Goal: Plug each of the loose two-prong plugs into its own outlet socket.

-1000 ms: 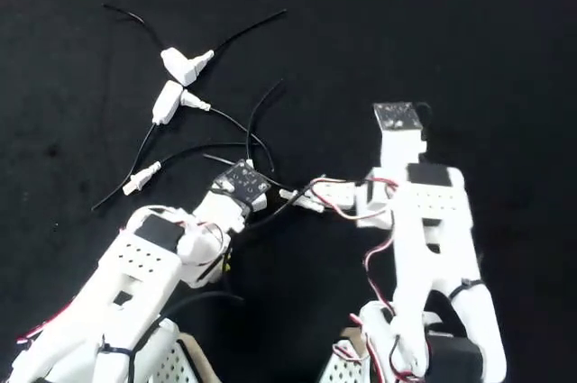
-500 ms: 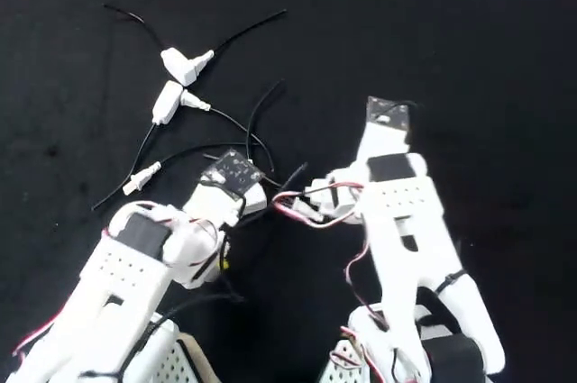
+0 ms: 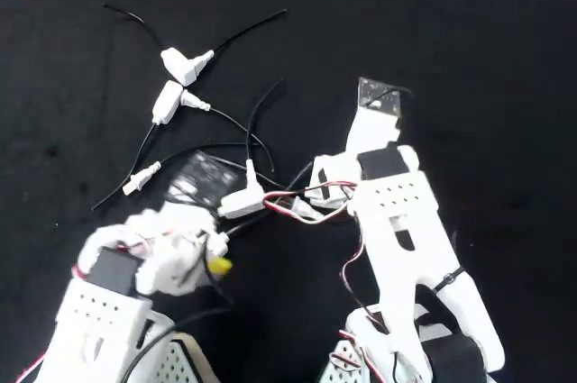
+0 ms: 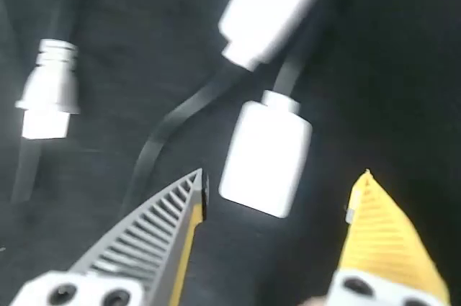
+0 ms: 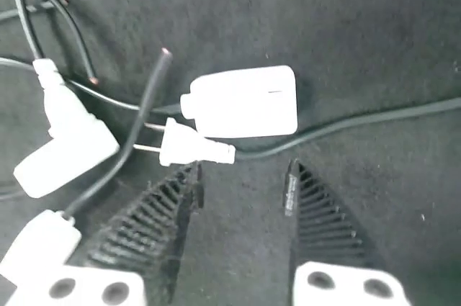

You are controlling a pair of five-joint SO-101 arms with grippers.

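A black worktop (image 3: 505, 59) carries everything. The right arm (image 3: 407, 221) stretches up its middle-right part, and the left arm (image 3: 104, 297) sits at the near left corner.

The left pincer (image 4: 282, 174) is released, its grey finger (image 4: 155, 227) and yellow finger (image 4: 378, 227) spread wide and holding nothing. The right pincer (image 5: 243, 169) is likewise released, its black ribbed fingers (image 5: 155, 223) apart and empty.

Next come the white sockets. In the left wrist view, the near socket (image 4: 265, 158) lies flat with one end just inside the gap between the fingertips, touching neither. A tilted socket (image 4: 274, 2) lies just beyond it. In the right wrist view, a flat socket (image 5: 241, 102) lies ahead of the fingertips, and two side sockets (image 5: 65, 144) lie off beside the pincer. From above, two paired sockets (image 3: 185, 65) sit close together at the far left, and a middle socket (image 3: 242, 203) lies between the arms.

The plugs are smaller. A two-prong plug (image 5: 189, 150) rests just beside the flat socket with its prongs bare, in no outlet. A grey-side plug (image 4: 47, 101) lies well off from the near socket. A left plug (image 3: 142, 179) lies loose, nearer than the paired sockets.

Thin black cables (image 3: 257, 108) loop among them.
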